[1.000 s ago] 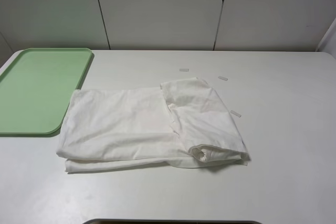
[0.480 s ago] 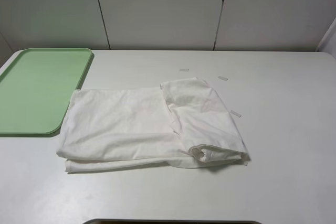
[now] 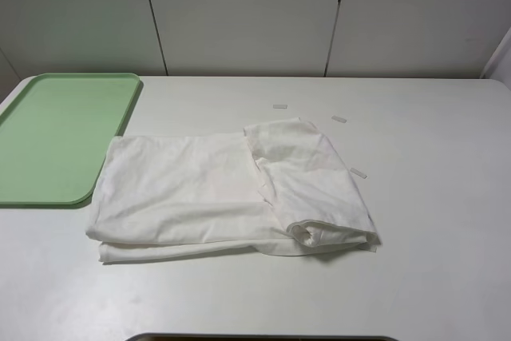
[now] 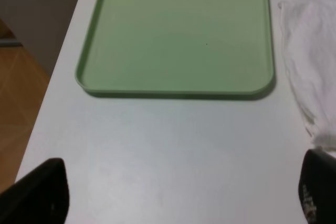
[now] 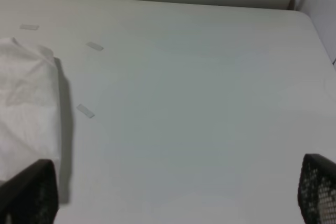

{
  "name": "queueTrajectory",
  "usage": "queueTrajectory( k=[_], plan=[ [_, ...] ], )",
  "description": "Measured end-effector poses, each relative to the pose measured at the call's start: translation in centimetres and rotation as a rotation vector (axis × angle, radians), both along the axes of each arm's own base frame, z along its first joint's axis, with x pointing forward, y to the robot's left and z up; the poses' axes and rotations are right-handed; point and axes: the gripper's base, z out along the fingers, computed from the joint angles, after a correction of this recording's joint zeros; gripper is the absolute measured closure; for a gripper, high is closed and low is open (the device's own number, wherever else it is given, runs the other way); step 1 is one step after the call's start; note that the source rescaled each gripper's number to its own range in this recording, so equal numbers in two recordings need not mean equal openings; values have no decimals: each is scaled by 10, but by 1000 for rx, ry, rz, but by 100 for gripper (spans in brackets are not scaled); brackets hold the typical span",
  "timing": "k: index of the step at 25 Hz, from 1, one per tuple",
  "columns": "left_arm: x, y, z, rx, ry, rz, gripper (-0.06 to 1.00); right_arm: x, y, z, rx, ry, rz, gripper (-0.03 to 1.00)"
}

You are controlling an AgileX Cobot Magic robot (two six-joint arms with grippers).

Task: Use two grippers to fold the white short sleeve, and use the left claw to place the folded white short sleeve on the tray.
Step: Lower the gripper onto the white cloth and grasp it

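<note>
The white short sleeve (image 3: pixel 227 193) lies partly folded in the middle of the white table, its right part doubled over and rumpled. The pale green tray (image 3: pixel 60 133) sits bare at the table's left, its near corner just beside the shirt's left edge. Neither arm shows in the exterior high view. In the left wrist view the left gripper (image 4: pixel 184 198) stands open over bare table short of the tray (image 4: pixel 178 30), with the shirt's edge (image 4: pixel 312 72) to one side. The right gripper (image 5: pixel 178 198) is open too, nothing between its fingertips (image 5: pixel 31 192), with the shirt (image 5: pixel 26 103) off to the side.
Three small white tape strips lie on the table by the shirt's far right: one (image 3: pixel 279 106), another (image 3: pixel 339 119), a third (image 3: pixel 358 172). White cabinet panels stand behind the table. The table's left edge and wooden floor (image 4: pixel 16 108) show in the left wrist view.
</note>
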Motion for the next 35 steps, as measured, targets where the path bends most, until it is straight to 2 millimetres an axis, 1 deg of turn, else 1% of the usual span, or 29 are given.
queueTrajectory(
  k=[35],
  plan=[
    [0,0,0,-1,0,-1,8,0,0,0,0,0,0,-3]
  ],
)
